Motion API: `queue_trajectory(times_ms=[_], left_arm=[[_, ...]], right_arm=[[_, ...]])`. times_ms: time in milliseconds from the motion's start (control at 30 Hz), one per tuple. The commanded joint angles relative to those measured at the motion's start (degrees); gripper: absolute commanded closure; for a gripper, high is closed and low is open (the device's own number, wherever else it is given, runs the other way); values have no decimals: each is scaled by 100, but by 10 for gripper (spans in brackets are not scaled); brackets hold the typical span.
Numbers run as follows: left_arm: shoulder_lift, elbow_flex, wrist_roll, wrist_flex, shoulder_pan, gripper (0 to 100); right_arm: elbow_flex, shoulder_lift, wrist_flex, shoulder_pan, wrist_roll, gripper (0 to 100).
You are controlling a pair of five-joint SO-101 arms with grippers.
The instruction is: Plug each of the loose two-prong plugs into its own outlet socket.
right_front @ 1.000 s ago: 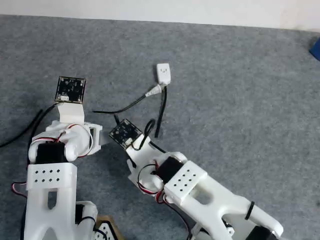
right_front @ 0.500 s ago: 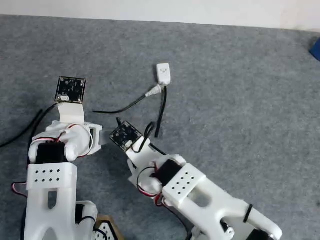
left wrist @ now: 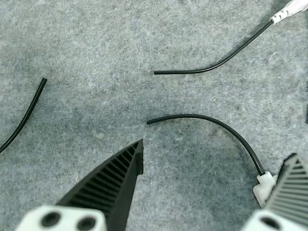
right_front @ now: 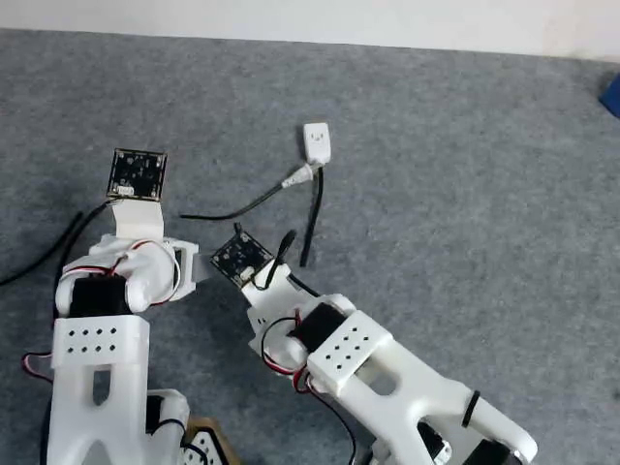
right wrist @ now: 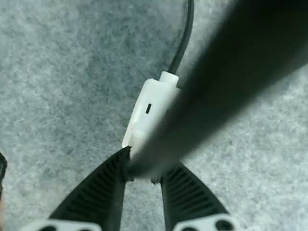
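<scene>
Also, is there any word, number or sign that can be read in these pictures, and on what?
None can be read.
Socket: only slots, no letters.
Plug: one small dark mark, not a letter.
Camera boards: any print too small to read.

A grey, felt-like mat covers the table, its nap fuzzy and faintly mottled with paler and darker patches in the close wrist views. Along the far side of the high view runs an off-white strip, its edge slanting slightly lower toward the right; wall or bare tabletop, it cannot be told. A blue corner pokes in at the right edge. The light is soft and even, and the shadows are faint.
</scene>
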Motion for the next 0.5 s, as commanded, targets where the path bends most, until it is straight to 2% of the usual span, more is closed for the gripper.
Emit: queue_trajectory(times_ms=[0, 267, 467], left_arm=[[-75, -66, -62, 18, 75, 575], [-75, -101, -62, 26, 75, 575], [-75, -268, -62, 229, 75, 575]], right_arm=[[136, 409, 189, 110, 70, 992], [-207, 1499, 277, -13, 88, 992], [-541, 1692, 505, -31, 62, 992]])
